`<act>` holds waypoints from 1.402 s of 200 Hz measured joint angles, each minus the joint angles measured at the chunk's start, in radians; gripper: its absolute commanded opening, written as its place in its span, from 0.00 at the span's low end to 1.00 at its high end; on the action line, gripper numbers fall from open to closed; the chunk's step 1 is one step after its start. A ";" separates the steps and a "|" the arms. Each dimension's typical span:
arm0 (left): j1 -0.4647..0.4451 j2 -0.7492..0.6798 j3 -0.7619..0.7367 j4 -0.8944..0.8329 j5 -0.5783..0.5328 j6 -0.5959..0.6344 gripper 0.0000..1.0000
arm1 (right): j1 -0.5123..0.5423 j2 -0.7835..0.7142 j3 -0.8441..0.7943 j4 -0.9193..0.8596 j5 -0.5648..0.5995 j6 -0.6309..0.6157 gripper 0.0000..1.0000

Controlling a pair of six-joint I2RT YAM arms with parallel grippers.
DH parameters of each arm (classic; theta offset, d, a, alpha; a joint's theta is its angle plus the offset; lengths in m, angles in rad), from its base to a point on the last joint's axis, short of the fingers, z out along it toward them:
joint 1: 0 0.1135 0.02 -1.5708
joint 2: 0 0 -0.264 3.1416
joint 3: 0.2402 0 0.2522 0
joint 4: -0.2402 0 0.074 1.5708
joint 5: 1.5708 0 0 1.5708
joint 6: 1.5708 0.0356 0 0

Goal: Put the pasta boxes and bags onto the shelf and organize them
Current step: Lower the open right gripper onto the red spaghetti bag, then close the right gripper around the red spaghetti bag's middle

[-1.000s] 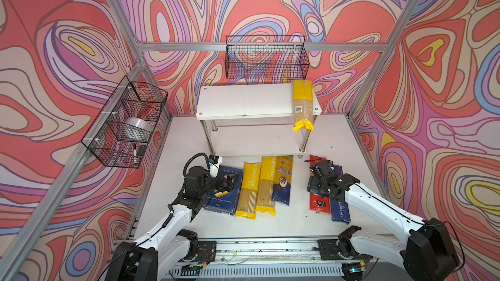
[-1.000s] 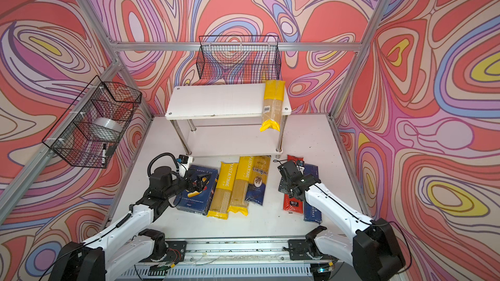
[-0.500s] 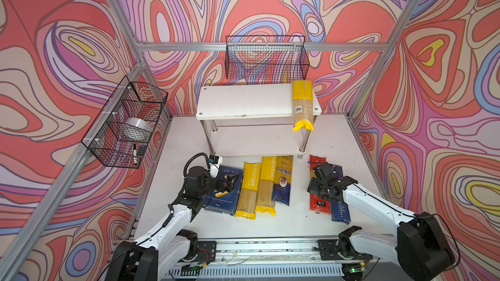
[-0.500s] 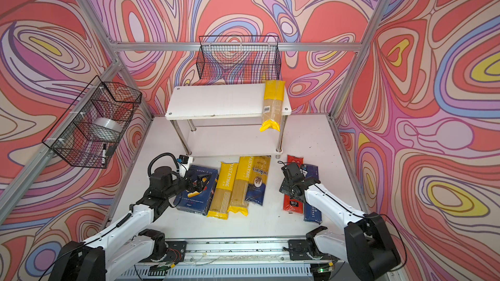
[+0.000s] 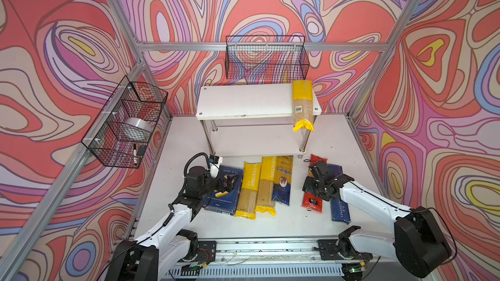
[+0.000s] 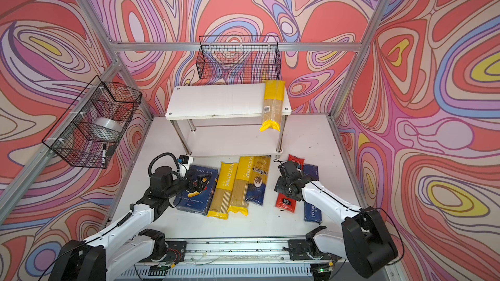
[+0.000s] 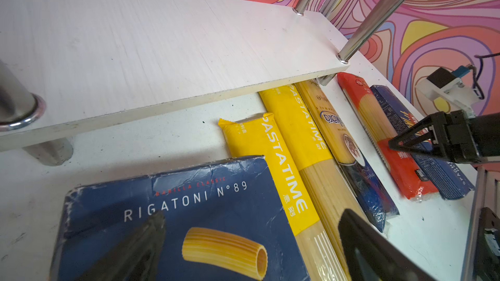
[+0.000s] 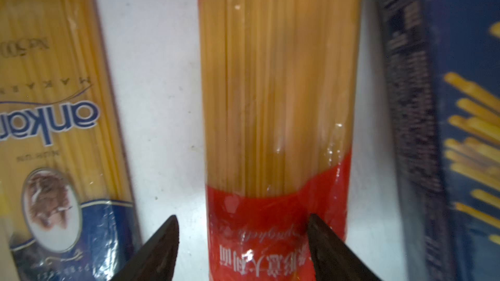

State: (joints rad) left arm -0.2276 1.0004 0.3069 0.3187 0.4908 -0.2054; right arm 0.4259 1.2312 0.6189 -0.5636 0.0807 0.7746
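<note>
The white shelf [image 5: 251, 101] stands at the back, and one yellow bag [image 5: 303, 106] lies on its top board, overhanging the front edge. On the table in front lie the rigatoni box [image 5: 226, 198], two yellow bags [image 5: 247, 190] [image 5: 266, 185], the ankara bag [image 5: 282, 182], the red bag [image 5: 312, 202] and the spaghetti box [image 5: 339, 206]. My left gripper [image 7: 251, 239] hovers open over the rigatoni box [image 7: 189, 212]. My right gripper [image 8: 242, 220] is open low over the red bag [image 8: 276, 90], one finger beside it and the other above its far side.
A black wire basket [image 5: 266, 58] hangs on the back wall. Another basket [image 5: 127, 122] on the left wall holds a tape roll and a marker. Chrome shelf legs [image 5: 304, 141] stand just behind the bags. A metal rail [image 5: 257, 247] runs along the front edge.
My right gripper has come down closer over the red bag and its jaws have narrowed a little. The red bag's front end has swung left; the left arm and the other packs have stayed put.
</note>
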 measured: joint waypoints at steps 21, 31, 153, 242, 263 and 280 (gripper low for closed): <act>0.000 0.000 0.000 0.000 -0.001 0.000 1.00 | 0.009 0.000 0.026 -0.024 -0.002 0.001 0.77; 0.000 0.000 0.000 0.000 -0.001 0.000 1.00 | 0.009 -0.003 0.045 -0.044 0.014 0.000 0.78; 0.000 -0.026 0.000 -0.001 -0.001 0.000 1.00 | 0.009 -0.033 0.033 -0.068 0.111 0.013 0.94; 0.000 -0.035 0.000 0.000 0.000 0.000 1.00 | 0.009 0.065 0.008 0.019 0.113 0.024 0.94; 0.000 -0.023 0.000 0.000 0.000 0.000 1.00 | 0.009 0.096 0.007 0.045 0.113 0.026 0.94; 0.000 -0.014 0.000 0.000 0.000 0.000 1.00 | 0.009 0.114 0.005 0.057 0.113 0.028 0.94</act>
State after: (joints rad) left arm -0.2276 0.9859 0.3069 0.3183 0.4911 -0.2058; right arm 0.4347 1.3449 0.6235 -0.5064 0.1940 0.8028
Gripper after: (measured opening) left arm 0.994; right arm 0.944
